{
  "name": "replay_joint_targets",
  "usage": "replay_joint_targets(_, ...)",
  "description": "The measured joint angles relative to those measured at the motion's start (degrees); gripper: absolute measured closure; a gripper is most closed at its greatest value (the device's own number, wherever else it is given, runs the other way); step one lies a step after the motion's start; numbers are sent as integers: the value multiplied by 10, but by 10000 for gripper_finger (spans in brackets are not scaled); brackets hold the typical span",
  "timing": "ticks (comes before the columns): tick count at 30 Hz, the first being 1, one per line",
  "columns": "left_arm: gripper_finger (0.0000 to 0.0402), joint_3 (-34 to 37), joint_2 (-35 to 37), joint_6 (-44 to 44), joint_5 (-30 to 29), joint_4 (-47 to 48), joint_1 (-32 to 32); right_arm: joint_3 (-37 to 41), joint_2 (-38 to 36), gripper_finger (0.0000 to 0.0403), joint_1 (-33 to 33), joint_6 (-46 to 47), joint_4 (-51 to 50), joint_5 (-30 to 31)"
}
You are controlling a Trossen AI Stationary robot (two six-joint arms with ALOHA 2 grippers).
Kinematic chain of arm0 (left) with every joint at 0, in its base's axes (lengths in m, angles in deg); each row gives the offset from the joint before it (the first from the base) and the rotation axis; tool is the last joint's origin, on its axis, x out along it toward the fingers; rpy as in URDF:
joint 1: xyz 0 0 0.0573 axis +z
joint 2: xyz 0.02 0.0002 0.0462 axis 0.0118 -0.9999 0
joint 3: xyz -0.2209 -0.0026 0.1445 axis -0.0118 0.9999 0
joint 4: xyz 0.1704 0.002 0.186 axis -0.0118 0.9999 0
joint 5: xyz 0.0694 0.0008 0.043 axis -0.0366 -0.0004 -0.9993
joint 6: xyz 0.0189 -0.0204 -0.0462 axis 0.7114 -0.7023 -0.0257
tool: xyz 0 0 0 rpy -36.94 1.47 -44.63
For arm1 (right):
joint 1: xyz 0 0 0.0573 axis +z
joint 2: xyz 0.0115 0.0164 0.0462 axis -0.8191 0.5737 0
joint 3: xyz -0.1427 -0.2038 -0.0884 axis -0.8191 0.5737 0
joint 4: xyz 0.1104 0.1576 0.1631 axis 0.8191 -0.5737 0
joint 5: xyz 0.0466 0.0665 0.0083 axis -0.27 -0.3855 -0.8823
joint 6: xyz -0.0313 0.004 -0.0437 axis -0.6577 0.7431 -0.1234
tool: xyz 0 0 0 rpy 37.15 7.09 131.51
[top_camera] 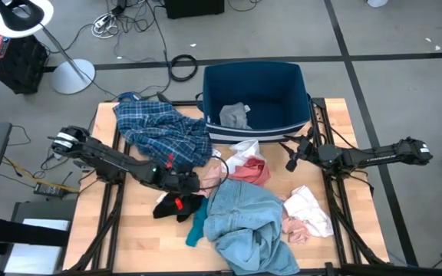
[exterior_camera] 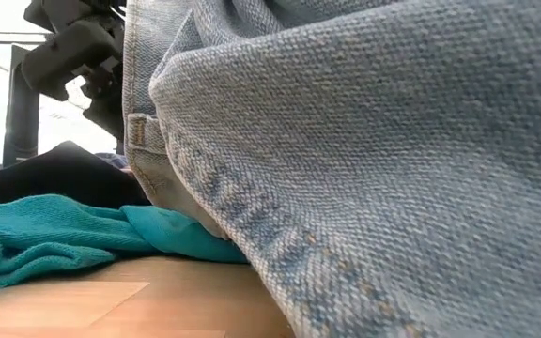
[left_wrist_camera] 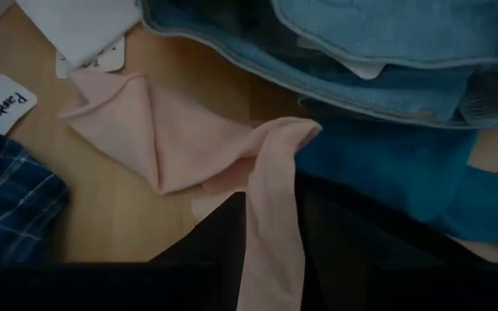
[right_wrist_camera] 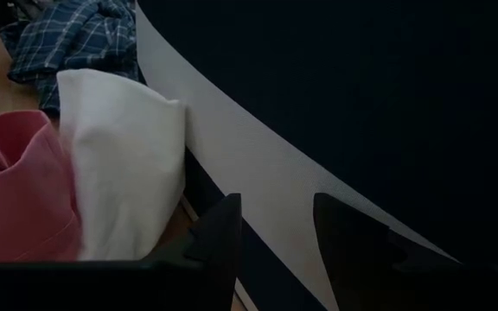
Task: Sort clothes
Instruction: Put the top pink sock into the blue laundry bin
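Note:
My left gripper (top_camera: 192, 184) (left_wrist_camera: 271, 233) stands open low over the middle of the table, between the plaid shirt (top_camera: 159, 130) and the light-blue denim piece (top_camera: 244, 222). A pale pink garment (left_wrist_camera: 162, 138) lies on the wood in front of it. A black item (top_camera: 176, 205) and a teal sock (top_camera: 198, 230) lie just beyond the fingers. My right gripper (top_camera: 290, 162) (right_wrist_camera: 275, 233) waits open beside the dark-blue bin (top_camera: 213, 92), holding nothing. A grey item (top_camera: 235, 115) lies inside the bin. My left gripper has a narrow strip of the pale pink garment (left_wrist_camera: 271, 199) lying between its two fingers. The strip fills the gap and runs down to the bottom edge of the left wrist view. The rest of the garment lies spread on the table. Whether the fingers press the strip, I cannot tell.
A white item (right_wrist_camera: 119, 164) and a salmon-red item (right_wrist_camera: 15, 190) lie against the bin's front wall. A white and pink heap (top_camera: 309, 215) sits at the table's right. Paper labels (left_wrist_camera: 3, 99) lie on the wood. The denim (exterior_camera: 393, 141) fills the low view.

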Motion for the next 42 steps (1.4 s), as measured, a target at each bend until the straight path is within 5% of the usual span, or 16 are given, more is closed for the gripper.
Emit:
replay_joint_targets(15,279,-1,-36,-5,-8,-11,29,0,0,255,0,0,1,0)
replay_joint_targets(25,393,-2,-35,-40,-7,-5,29,0,0,255,0,0,1,0)
replay_joint_targets(42,401,-205,-35,-36,-73,309,17,0,0,255,0,0,1,0)
